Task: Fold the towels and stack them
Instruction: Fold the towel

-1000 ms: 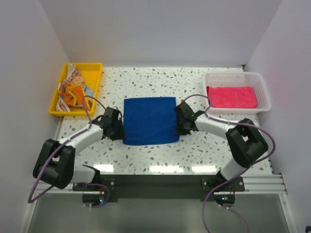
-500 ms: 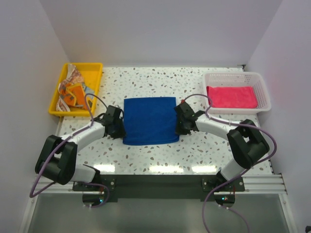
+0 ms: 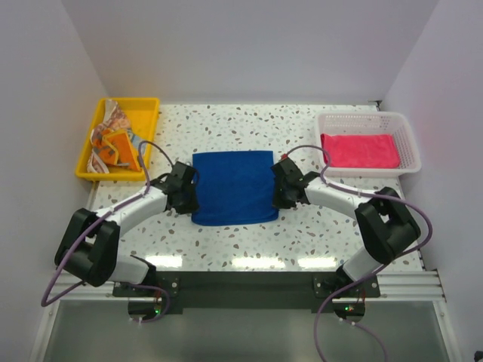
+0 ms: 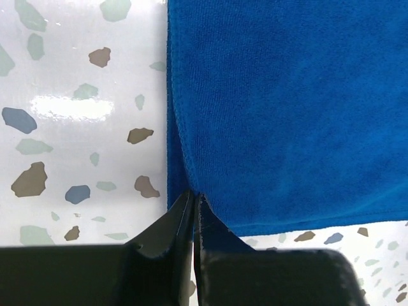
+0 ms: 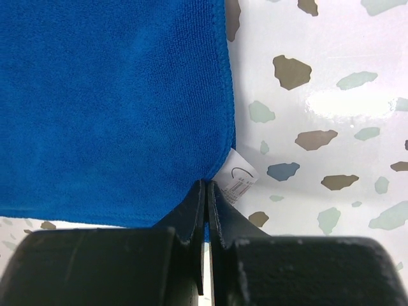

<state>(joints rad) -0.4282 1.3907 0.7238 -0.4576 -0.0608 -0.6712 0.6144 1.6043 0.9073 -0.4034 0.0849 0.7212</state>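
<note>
The royal blue towel point(image 3: 233, 186) lies flat in the middle of the table. My left gripper point(image 3: 190, 194) is shut on its left edge; in the left wrist view point(image 4: 193, 194) the jaws pinch the blue cloth point(image 4: 280, 108). My right gripper point(image 3: 278, 194) is shut on its right edge; in the right wrist view point(image 5: 206, 185) the jaws pinch the cloth point(image 5: 108, 102) beside its white label point(image 5: 237, 175). The hot pink towel point(image 3: 359, 150) lies folded in the white mesh basket point(image 3: 407, 136). The orange towels point(image 3: 112, 142) lie crumpled in the yellow tray point(image 3: 143, 113).
The tray stands at the back left and the basket at the back right of the speckled table point(image 3: 249, 121). White walls close in the back and both sides. The arm bases sit on a black rail point(image 3: 249, 283) at the near edge.
My left gripper has closed on the towel's left edge. The right gripper has barely moved.
</note>
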